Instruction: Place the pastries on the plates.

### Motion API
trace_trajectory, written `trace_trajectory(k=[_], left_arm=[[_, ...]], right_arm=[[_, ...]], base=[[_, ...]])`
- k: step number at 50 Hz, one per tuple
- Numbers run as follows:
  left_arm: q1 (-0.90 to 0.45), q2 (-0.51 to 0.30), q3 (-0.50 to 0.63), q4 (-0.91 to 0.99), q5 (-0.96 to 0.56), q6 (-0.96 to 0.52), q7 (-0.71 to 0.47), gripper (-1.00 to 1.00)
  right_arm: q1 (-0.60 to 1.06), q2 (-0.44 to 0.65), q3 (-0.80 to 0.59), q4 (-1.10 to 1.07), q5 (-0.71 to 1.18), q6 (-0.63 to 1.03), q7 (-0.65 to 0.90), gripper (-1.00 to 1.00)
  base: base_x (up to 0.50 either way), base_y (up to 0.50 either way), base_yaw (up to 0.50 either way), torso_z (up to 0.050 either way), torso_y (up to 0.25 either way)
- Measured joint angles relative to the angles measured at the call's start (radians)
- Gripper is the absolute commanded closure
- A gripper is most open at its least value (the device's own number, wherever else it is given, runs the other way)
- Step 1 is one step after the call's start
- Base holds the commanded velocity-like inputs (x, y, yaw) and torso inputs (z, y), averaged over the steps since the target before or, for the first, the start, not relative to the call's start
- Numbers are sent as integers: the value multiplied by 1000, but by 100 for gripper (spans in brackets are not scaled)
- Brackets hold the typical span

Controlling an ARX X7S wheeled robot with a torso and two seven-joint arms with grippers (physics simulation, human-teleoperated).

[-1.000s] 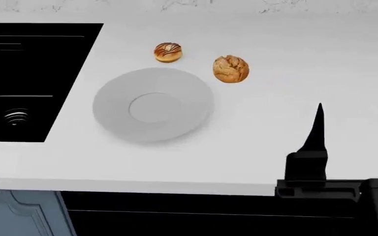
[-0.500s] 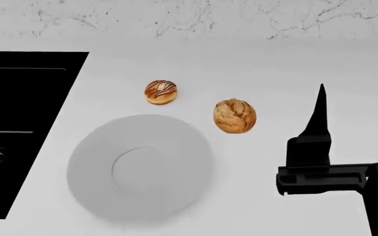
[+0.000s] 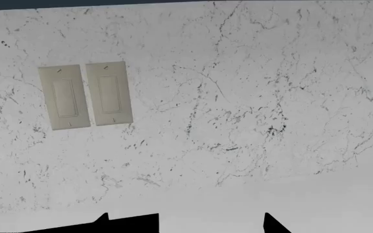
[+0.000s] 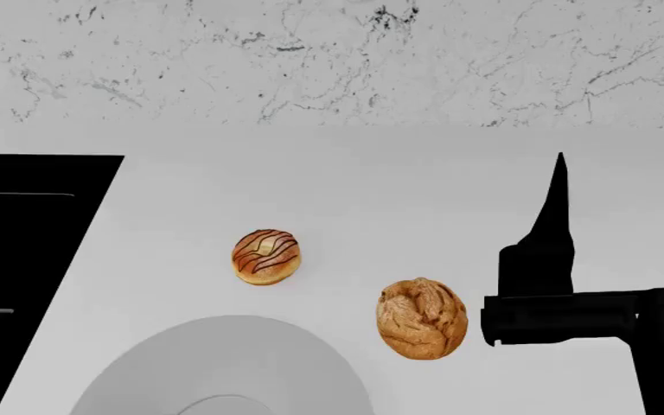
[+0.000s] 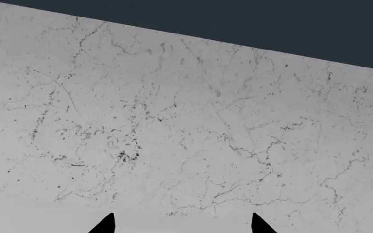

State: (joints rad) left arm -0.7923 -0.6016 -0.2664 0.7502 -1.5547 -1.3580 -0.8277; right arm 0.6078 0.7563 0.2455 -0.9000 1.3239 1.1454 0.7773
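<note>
The puff point(image 4: 422, 317) sits on the tabletop point(image 4: 424, 199) roughly midway from front to back, just left of the right gripper point(image 4: 626, 207), whose one visible finger point(image 4: 555, 207) points at the back wall point(image 4: 332, 60). The right wrist view shows two finger tips set wide apart with nothing between them, so that gripper is open and empty. The bun point(image 4: 266, 256) lies farther left and a little nearer the back edge, well apart from the puff. The grey plate point(image 4: 228, 363) shows only its far rim at the bottom of the head view, below the bun; no blue plate is in view.

The left gripper point(image 3: 186, 224) faces the wall and two switches point(image 3: 86, 96), its tips also spread wide, empty.

The right arm is clearly nearer the puff: it lies to that gripper's left and lower, so the gripper probably needs to swing left and tip down. The puff is roundish, with no marked long axis.
</note>
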Motion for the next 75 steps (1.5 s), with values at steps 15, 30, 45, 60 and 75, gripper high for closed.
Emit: trace_trajectory(k=[15, 30, 45, 60, 75], left_arm=[[24, -9, 2, 5, 2, 20, 4, -100], [33, -17, 10, 5, -1, 36, 0, -100], [41, -25, 14, -9, -10, 55, 4, -100], [48, -35, 18, -17, 2, 70, 25, -100], [64, -48, 16, -10, -26, 86, 7, -100]], right_arm=[[5, 7, -23, 4, 2, 8, 21, -100], [38, -7, -85, 112, 199, 20, 86, -100], [90, -96, -236, 293, 290, 43, 66, -100], [99, -144, -338, 397, 189, 52, -4, -100], [69, -135, -376, 448, 102, 47, -4, -100]], base=[[91, 0, 0, 0, 1], [0, 0, 0, 0, 0], [0, 0, 0, 0, 0], [0, 0, 0, 0, 0], [0, 0, 0, 0, 0]])
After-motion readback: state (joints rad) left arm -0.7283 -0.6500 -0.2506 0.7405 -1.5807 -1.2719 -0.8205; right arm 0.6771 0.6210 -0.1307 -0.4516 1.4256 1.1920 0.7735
